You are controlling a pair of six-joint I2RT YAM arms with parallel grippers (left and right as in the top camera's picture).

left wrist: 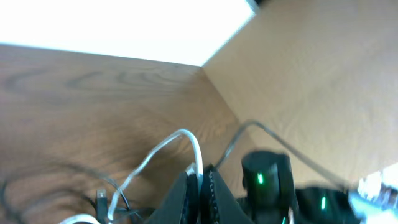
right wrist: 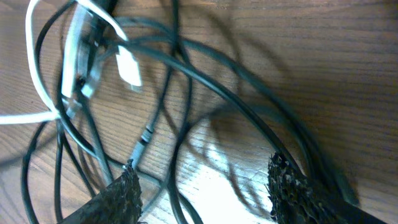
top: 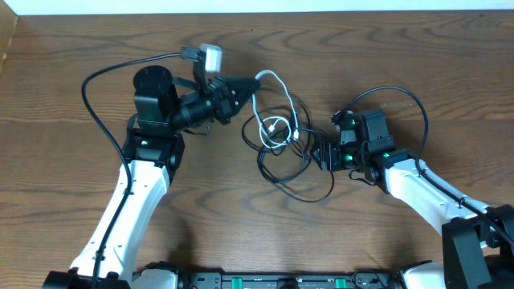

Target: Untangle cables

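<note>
The cables lie tangled mid-table: a white cord [top: 283, 84] loops over several black cords [top: 273, 149]. My left gripper [top: 249, 88] is shut on the white cord [left wrist: 186, 135], which arcs up out of the closed fingers [left wrist: 214, 193]. A black plug [left wrist: 101, 199] lies to their left. My right gripper [top: 316, 152] is at the tangle's right edge, low over the table. In the right wrist view it [right wrist: 206, 186] is open, and black cords [right wrist: 230, 93] run across the wood between its fingers [right wrist: 124, 196]. A white plug [right wrist: 129, 67] lies beyond them.
The wooden table [top: 418, 56] has bare room on all sides of the tangle. Thicker black wires of the arms [top: 100, 72] [top: 414, 100] arc over the left arm and the right arm. The table's far edge [left wrist: 186, 62] shows in the left wrist view.
</note>
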